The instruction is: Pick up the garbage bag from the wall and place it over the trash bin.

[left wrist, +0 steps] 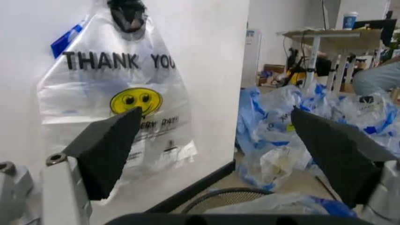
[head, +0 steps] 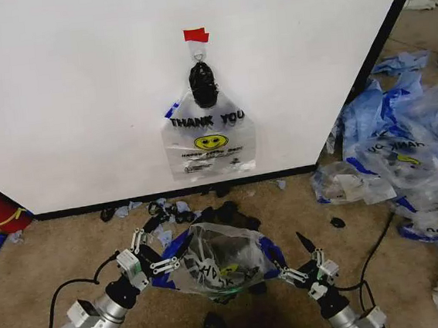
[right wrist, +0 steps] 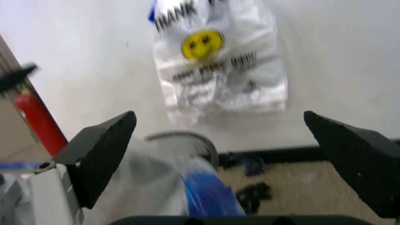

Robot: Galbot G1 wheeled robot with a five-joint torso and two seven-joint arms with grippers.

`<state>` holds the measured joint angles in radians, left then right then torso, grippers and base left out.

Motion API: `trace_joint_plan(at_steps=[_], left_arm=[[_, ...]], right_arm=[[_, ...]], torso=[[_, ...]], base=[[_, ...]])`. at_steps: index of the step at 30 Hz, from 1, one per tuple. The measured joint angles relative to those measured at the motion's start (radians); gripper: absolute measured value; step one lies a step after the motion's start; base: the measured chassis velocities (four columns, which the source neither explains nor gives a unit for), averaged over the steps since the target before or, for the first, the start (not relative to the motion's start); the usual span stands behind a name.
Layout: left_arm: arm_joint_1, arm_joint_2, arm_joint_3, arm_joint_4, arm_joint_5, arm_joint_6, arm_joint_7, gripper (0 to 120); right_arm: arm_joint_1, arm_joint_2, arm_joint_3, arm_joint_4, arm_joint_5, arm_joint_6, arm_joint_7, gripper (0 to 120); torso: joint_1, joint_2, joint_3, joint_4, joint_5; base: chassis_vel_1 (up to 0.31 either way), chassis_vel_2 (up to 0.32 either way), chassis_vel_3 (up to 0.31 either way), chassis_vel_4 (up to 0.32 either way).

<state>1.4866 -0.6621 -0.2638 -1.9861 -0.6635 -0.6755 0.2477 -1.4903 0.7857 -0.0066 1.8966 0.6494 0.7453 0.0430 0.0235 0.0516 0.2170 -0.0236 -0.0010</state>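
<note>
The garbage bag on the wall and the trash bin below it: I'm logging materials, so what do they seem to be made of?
The garbage bag looks like thin, glossy see-through plastic film: the wall shows through it, and it wrinkles around its print. The trash bin seems to be black wire mesh, probably metal; a bag already draped over it hides most of it, so that is less sure.

Clear garbage bag [head: 209, 138] — black lettering, yellow smiley — white wall [head: 79, 84].
</note>
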Motion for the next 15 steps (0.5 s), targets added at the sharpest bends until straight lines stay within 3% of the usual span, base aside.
trace_joint_plan(at_steps=[8,15], left_arm=[[-0.013,0.001,0.007,0.008,-0.003,0.007,-0.004,94],[-0.013,-0.001,0.010,0.009,-0.009,0.014,-0.009,94]], right_arm=[[-0.053,-0.044,0.027,0.137,0.040,-0.034,0.011,100],[-0.045,-0.069,-0.024,0.207,0.047,-0.080,0.076,100]], torso=[[0.000,0.000,0.000,0.0000,-0.0002],[0.000,0.000,0.000,0.0001,-0.0001]], base=[[0.000,0.000,0.000,0.000],[0.000,0.000,0.000,0.000]])
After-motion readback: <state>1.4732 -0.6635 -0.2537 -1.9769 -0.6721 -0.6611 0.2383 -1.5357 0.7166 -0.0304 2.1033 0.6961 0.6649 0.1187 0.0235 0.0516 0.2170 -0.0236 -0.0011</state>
